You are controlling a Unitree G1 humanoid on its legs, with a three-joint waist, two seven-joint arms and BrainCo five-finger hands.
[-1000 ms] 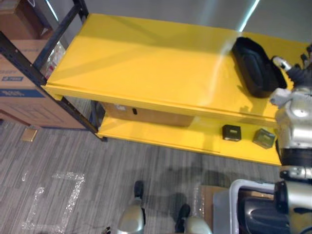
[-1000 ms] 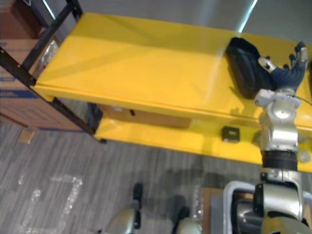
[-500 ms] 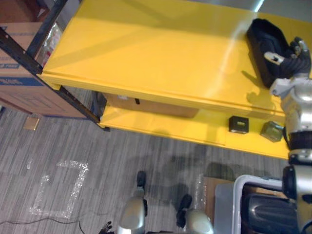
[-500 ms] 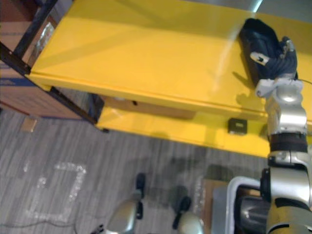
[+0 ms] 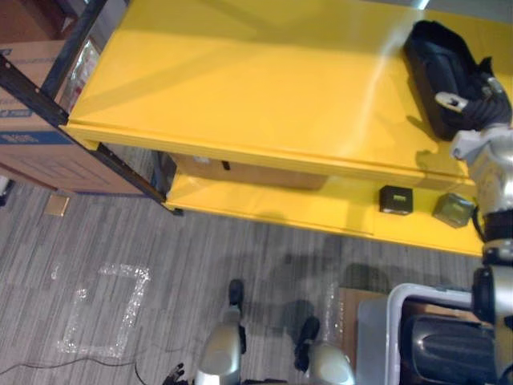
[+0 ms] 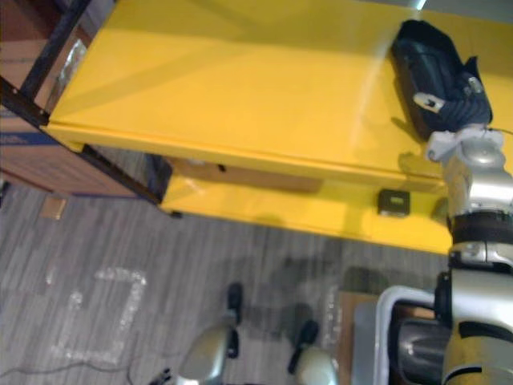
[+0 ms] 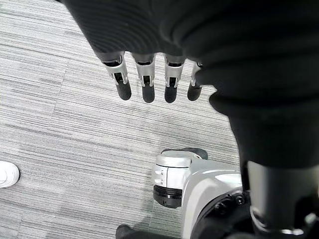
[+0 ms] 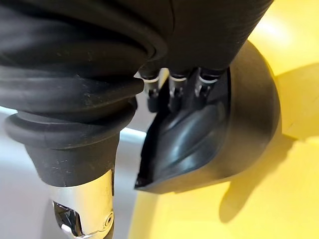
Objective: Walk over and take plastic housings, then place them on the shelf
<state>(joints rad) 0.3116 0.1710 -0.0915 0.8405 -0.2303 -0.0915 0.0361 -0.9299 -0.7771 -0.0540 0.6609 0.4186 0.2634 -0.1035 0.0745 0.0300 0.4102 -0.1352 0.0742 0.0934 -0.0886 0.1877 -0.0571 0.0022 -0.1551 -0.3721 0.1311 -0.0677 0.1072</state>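
Plastic housing: the black plastic housing (image 5: 437, 64) lies on the top board of the yellow shelf (image 5: 240, 88), at the upper right of the eye views, near the shelf's right end.
Right hand: the right hand (image 5: 479, 104) lies on the housing's near right edge. In the right wrist view its fingers (image 8: 175, 92) reach fairly straight into the housing's hollow, tips against the inner wall. They look laid on rather than curled round it.
Change: a second ago this hand stood just beside the housing with its fingers spread upward, clear of it. Now it has come onto the part. The whole picture has also shifted, so the camera moved too.
Meaning: the housing is already delivered. The touch is probably a settling nudge, not a fresh pick-up.
Left hand: the left hand (image 7: 144, 79) hangs over the grey floor (image 7: 60, 129), fingers straight, apart and holding nothing.
Supply: a second housing (image 5: 449, 357) sits in the grey bin (image 5: 401, 321) at the lower right.
Next: probably lift clear, then turn back to the bin.
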